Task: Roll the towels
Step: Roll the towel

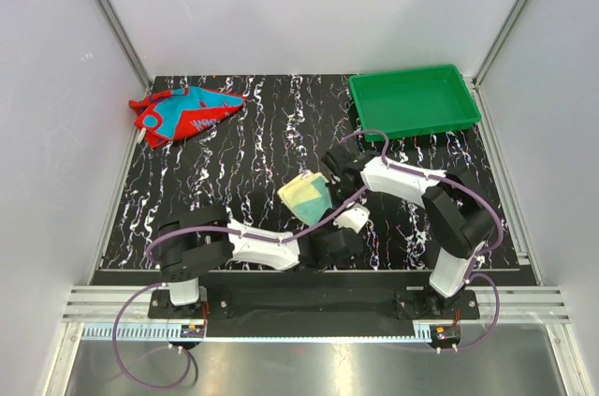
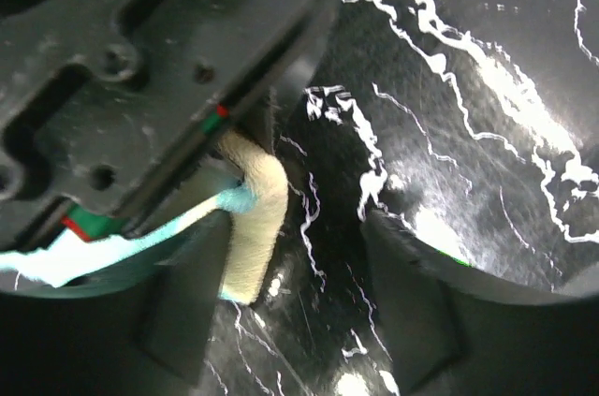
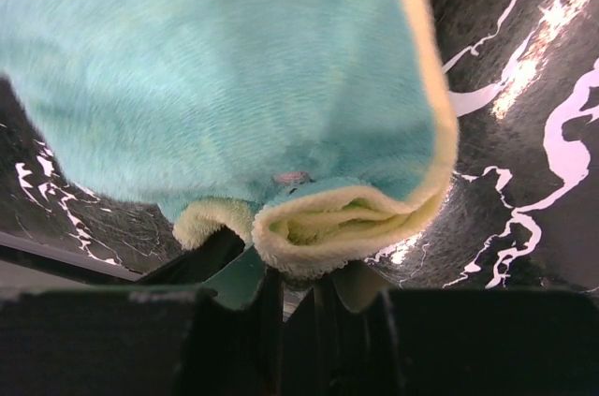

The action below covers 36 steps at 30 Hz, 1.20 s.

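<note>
Black marbled table [image 1: 234,181]: yellow towel [image 1: 307,196] mid-frame, roll apparently starting; right gripper [image 3: 299,274] clamps its edge; left gripper [image 2: 295,256] gapes alongside and should pinch next. Red towel [image 1: 187,113] upper left, pending.

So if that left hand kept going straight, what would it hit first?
Probably the black tabletop, which fills the gap between the left hand's open fingers. The yellow towel's edge sits beside one finger.

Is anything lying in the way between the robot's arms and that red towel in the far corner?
Nothing visible does: only bare table separates them from the red towel. The yellow towel, pinched in the right gripper, is mid-table; the green tray sits far right.
</note>
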Available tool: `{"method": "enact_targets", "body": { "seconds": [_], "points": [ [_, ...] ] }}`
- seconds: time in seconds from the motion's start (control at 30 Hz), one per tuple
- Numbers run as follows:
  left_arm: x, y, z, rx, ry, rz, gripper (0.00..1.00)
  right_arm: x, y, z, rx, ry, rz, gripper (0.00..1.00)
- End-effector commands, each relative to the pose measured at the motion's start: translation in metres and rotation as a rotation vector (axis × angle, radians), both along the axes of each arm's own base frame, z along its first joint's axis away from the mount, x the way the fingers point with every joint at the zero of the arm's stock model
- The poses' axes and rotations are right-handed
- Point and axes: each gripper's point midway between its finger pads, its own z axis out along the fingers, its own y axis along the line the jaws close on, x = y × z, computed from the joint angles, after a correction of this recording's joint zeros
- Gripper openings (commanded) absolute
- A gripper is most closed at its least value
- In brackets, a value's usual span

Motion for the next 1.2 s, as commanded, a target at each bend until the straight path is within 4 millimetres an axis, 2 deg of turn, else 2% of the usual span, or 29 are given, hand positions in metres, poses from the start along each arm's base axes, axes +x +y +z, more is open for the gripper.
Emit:
{"method": "enact_targets", "body": {
  "seconds": [0.0, 0.23, 0.53, 0.6, 0.73, 0.87, 1.0, 1.03, 1.1, 1.13, 1.17],
  "points": [
    [0.002, 0.032, -0.025, 0.073, 0.047, 0.038, 0.72, -0.016, -0.012, 0.008, -0.004, 0.040, 0.023, 0.08],
    [0.007, 0.028, 0.006, 0.108, -0.073, 0.056, 0.74, -0.015, -0.012, 0.007, 0.000, 0.044, 0.036, 0.08],
    [0.007, 0.039, 0.037, 0.141, -0.186, 0.074, 0.73, -0.013, -0.014, 0.004, -0.003, 0.049, 0.039, 0.08],
    [0.007, 0.041, 0.036, 0.155, -0.196, 0.065, 0.74, -0.013, -0.013, 0.005, 0.002, 0.049, 0.037, 0.08],
    [0.006, 0.036, 0.021, 0.186, -0.175, 0.025, 0.73, -0.013, -0.015, 0.004, -0.001, 0.052, 0.037, 0.07],
    [0.001, 0.025, 0.022, 0.149, -0.170, -0.017, 0.71, -0.013, -0.015, 0.004, 0.000, 0.053, 0.037, 0.07],
    [-0.006, 0.022, 0.014, 0.147, -0.137, -0.060, 0.61, -0.013, -0.015, 0.003, -0.001, 0.056, 0.035, 0.07],
    [-0.008, 0.022, 0.007, 0.162, -0.126, -0.070, 0.56, -0.012, -0.015, 0.003, -0.001, 0.056, 0.032, 0.07],
    [-0.014, 0.017, -0.005, 0.180, -0.090, -0.108, 0.51, -0.012, -0.016, 0.004, -0.002, 0.054, 0.032, 0.07],
    [-0.014, 0.016, -0.008, 0.184, -0.084, -0.112, 0.39, -0.011, -0.017, 0.005, -0.001, 0.053, 0.029, 0.07],
    [-0.016, 0.014, -0.010, 0.188, -0.069, -0.122, 0.32, -0.011, -0.017, 0.005, -0.001, 0.055, 0.028, 0.07]
  ]
}}
